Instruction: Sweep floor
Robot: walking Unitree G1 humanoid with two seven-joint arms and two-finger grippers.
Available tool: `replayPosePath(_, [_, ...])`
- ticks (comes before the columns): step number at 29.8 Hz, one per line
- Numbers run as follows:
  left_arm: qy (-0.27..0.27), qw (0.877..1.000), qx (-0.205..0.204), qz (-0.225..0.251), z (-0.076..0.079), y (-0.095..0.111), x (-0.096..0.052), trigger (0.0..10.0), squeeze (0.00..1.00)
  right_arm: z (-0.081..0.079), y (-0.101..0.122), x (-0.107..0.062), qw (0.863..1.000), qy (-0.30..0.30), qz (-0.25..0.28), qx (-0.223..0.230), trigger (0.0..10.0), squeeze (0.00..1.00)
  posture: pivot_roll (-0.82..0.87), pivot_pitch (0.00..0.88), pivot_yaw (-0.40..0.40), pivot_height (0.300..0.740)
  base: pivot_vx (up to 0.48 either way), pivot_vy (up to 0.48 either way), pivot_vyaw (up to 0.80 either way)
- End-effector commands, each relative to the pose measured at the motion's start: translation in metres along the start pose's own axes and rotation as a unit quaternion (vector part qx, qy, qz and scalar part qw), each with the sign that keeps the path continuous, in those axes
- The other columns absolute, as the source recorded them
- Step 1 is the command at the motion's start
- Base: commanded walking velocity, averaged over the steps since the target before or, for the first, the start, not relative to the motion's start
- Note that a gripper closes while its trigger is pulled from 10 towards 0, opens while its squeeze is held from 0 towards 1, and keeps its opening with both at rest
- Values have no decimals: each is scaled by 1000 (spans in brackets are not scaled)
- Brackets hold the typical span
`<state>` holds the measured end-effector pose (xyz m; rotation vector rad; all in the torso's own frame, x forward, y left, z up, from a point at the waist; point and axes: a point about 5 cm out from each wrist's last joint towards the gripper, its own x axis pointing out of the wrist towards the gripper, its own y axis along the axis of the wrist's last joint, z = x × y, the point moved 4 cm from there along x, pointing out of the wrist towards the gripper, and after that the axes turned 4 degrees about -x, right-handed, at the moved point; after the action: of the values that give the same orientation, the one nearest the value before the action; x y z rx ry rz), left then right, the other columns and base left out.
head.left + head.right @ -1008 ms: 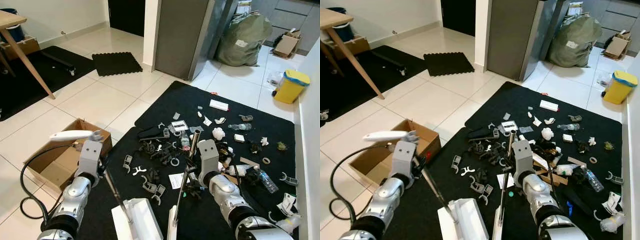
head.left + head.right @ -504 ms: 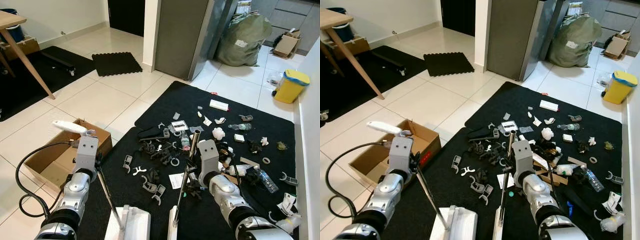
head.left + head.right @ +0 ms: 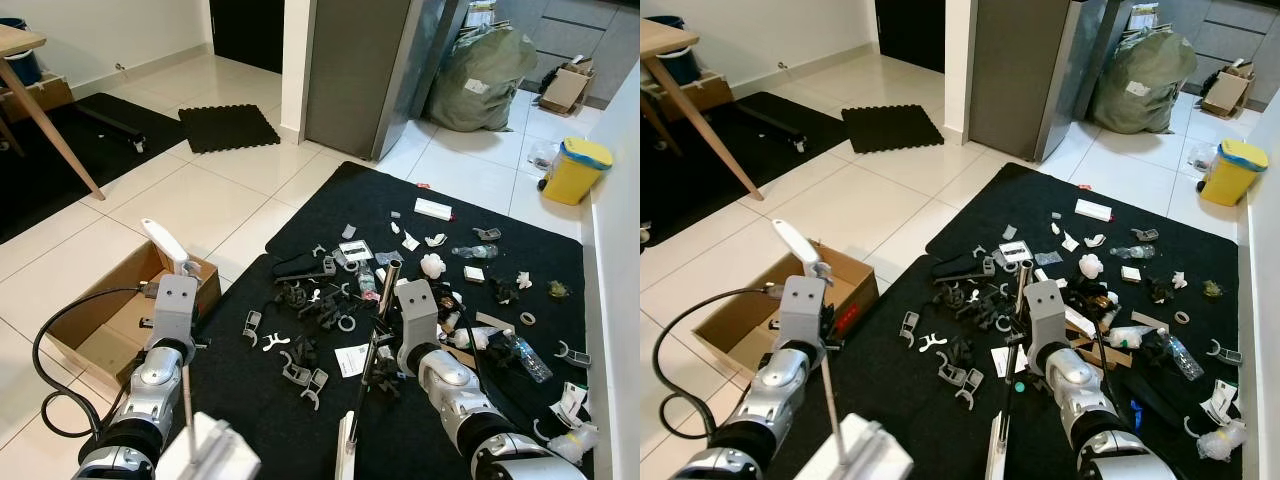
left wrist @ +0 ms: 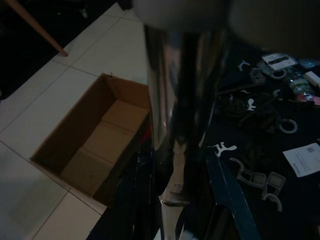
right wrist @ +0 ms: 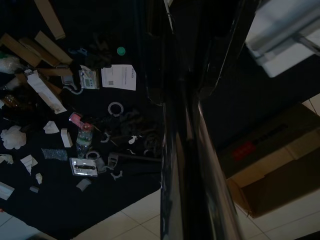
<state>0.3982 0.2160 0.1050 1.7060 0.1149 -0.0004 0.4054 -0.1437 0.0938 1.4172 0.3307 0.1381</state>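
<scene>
Fingers of the left gripper (image 3: 183,352) are shut tight on the thin pole of the white dustpan (image 3: 208,452), which sits low by the robot on the black mat (image 3: 330,215). Fingers of the right gripper (image 3: 383,342) are shut tight on the shiny broom pole (image 3: 368,355). Bits of trash (image 3: 340,300) lie all over the mat. An open cardboard box (image 3: 115,315) sits on the white tiles beside the mat.

A black mat (image 3: 420,200) lies ahead of the right gripper (image 3: 385,335), strewn with white and grey litter (image 3: 330,300). Beside the left gripper (image 3: 178,330) sits a brown cardboard box (image 3: 110,320) on pale cream tiles (image 3: 190,200). Far right stands a yellow bin (image 3: 571,168).
</scene>
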Motion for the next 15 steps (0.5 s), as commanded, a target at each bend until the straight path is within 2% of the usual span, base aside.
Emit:
replayPosePath(1, [-5, 1000, 7, -7, 6, -7, -3, 10000, 0, 4, -7, -4, 1000, -8, -7, 7, 10000, 0, 79, 230, -31, 740, 0, 0, 0])
replayPosePath(8, [-2, 999, 21, 47, 11, 17, -5, 10000, 0, 5, 1, -2, 1000, -5, 8, 8, 10000, 0, 79, 230, -30, 740, 0, 0, 0])
replayPosePath(15, [-4, 997, 62, 46, 11, 23, -13, 10000, 0, 5, 12, 0, 1000, 0, 29, 10, 10000, 0, 89, 226, -25, 740, 0, 0, 0])
